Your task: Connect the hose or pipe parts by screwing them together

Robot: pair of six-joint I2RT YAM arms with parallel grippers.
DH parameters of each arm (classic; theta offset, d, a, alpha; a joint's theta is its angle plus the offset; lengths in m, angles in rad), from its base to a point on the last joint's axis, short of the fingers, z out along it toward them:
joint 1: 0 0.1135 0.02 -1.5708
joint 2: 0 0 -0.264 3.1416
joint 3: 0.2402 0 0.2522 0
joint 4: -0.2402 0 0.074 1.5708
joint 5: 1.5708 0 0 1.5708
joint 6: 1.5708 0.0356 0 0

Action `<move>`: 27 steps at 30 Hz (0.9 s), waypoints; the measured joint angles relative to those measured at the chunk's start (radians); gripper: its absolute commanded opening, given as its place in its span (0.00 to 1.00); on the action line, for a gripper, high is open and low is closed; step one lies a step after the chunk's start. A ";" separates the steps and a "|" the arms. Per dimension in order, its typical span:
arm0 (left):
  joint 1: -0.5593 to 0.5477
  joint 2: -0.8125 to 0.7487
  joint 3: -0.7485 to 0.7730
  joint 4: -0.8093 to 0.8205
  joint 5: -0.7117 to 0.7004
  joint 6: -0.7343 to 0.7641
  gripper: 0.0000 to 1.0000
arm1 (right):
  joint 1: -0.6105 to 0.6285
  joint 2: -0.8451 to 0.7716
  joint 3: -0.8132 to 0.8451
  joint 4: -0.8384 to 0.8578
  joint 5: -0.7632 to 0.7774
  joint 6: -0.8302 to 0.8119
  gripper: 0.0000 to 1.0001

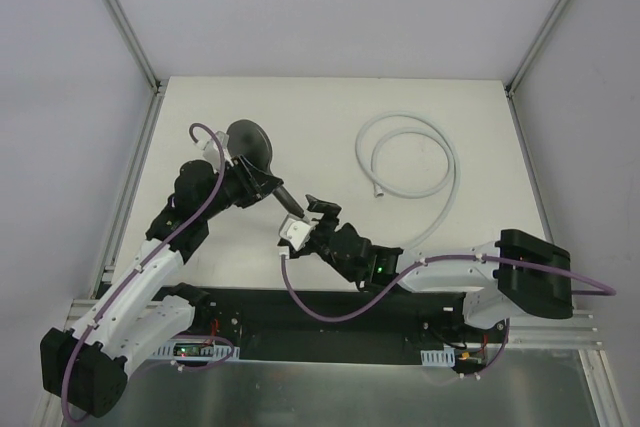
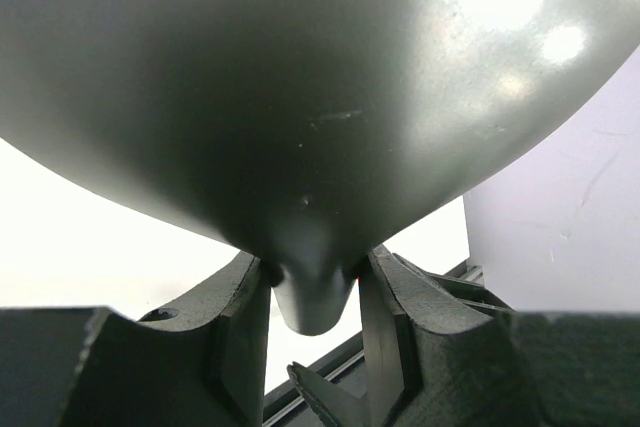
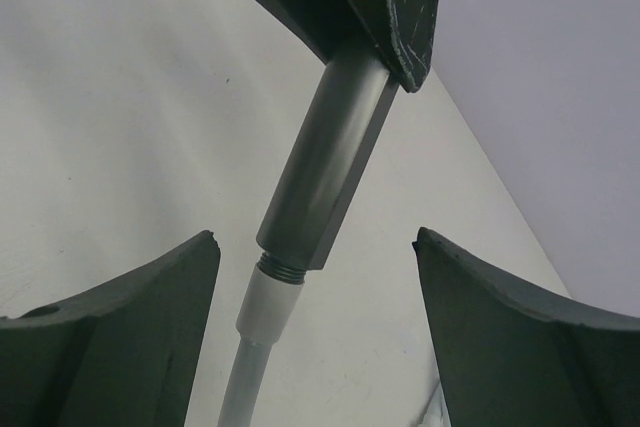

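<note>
**Shower head (image 1: pixel 250 142) clamped, hose (image 1: pixel 454 169) end meeting its handle (image 1: pixel 283 197)**

Top external: the white table (image 1: pixel 330 107) is lying boxed in by pale walls (image 1: pixel 60 97) at 9, 12 and 3 o'clock, with metal posts (image 1: pixel 125 22) rising at the far corners. The shower head is sitting toward 10 o'clock, near the 9 o'clock edge, its handle pointing toward 5 o'clock. The left gripper (image 1: pixel 258 182) is clenching it just below the round face. The hose is lying looped toward 2 o'clock with bare table around it, one run trailing toward 6 o'clock under the right arm. The right gripper (image 1: pixel 315 209) is hovering at the handle's tip, near table centre.

Left wrist: both fingers (image 2: pixel 240 332) are pinching the narrow neck, the grey head filling everything toward 12 o'clock.

Right wrist: the handle is coming down from 12 o'clock, its threaded end meeting the hose's white fitting (image 3: pixel 268 305). Some thread is showing; how far it is screwed I cannot tell. The right gripper is released, its fingers (image 3: pixel 110 337) standing wide at 8 and 4 o'clock, both clear of the handle, with open room on either side.
</note>
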 measured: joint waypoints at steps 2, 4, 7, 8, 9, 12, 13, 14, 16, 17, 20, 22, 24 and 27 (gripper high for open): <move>0.000 -0.003 0.005 -0.013 -0.001 0.000 0.00 | 0.004 0.013 0.015 -0.013 0.011 0.005 0.81; 0.000 -0.005 0.011 -0.018 -0.006 0.000 0.00 | 0.006 0.016 0.019 -0.029 0.023 0.013 0.81; 0.000 -0.007 0.021 -0.018 -0.019 0.001 0.00 | 0.009 0.018 0.023 -0.051 0.033 0.028 0.80; 0.000 -0.007 0.025 -0.018 -0.022 0.001 0.00 | 0.010 0.020 0.025 -0.060 0.036 0.035 0.80; 0.000 -0.007 0.028 -0.018 -0.024 0.002 0.00 | 0.010 0.023 0.028 -0.071 0.040 0.040 0.79; 0.000 -0.007 0.032 -0.019 -0.024 0.001 0.00 | 0.010 0.035 0.035 -0.092 0.048 0.053 0.73; 0.000 -0.008 0.032 -0.019 -0.024 0.001 0.00 | 0.010 0.040 0.037 -0.097 0.050 0.057 0.69; 0.000 -0.008 0.032 -0.020 -0.024 0.001 0.00 | 0.010 0.045 0.038 -0.101 0.052 0.061 0.66; 0.000 -0.009 0.033 -0.026 -0.024 0.000 0.00 | 0.010 0.056 0.040 -0.103 0.055 0.066 0.59; 0.000 -0.011 0.033 -0.031 -0.024 0.000 0.00 | 0.010 0.063 0.043 -0.106 0.058 0.069 0.56; 0.000 -0.020 0.036 -0.047 -0.024 -0.007 0.00 | 0.010 0.079 0.057 -0.114 0.063 0.079 0.40; 0.000 -0.027 0.039 -0.055 -0.024 -0.019 0.00 | 0.010 0.085 0.070 -0.119 0.069 0.088 0.20; 0.000 -0.036 0.039 -0.069 -0.026 -0.028 0.00 | 0.008 0.087 0.077 -0.119 0.085 0.105 0.10; 0.002 -0.052 0.039 -0.082 -0.033 -0.050 0.00 | -0.018 0.084 0.079 -0.109 0.092 0.150 0.01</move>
